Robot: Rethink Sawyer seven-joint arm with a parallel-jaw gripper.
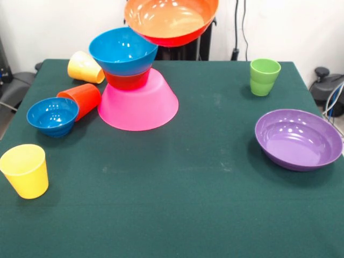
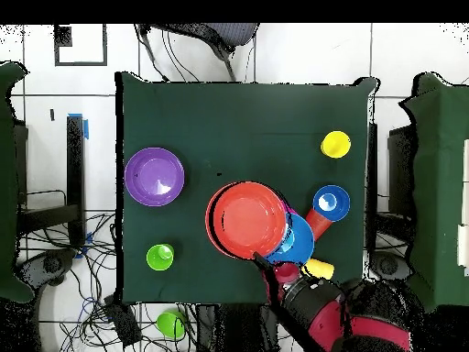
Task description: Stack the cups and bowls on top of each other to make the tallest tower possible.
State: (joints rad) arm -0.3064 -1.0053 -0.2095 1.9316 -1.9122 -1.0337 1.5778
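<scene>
The tower stands at the back left: a large pink bowl (image 1: 138, 105) upside down, a small orange bowl (image 1: 127, 80) on it, and a medium blue bowl (image 1: 123, 51) nested on top. The wide shallow orange bowl (image 1: 171, 21) hangs tilted in the air just above and beside the blue bowl. In the overhead view my gripper (image 2: 266, 261) grips the orange bowl (image 2: 249, 220) by its rim; the front view hides the gripper behind the bowl. One yellow cup (image 1: 85, 67) and the orange-red cup (image 1: 81, 99) lie on their sides beside the tower.
A small blue bowl (image 1: 52, 115) sits left of the tower. A second yellow cup (image 1: 25, 171) stands upright at the front left. A green cup (image 1: 264, 77) stands at the back right and the wide purple bowl (image 1: 298, 138) lies at the right edge.
</scene>
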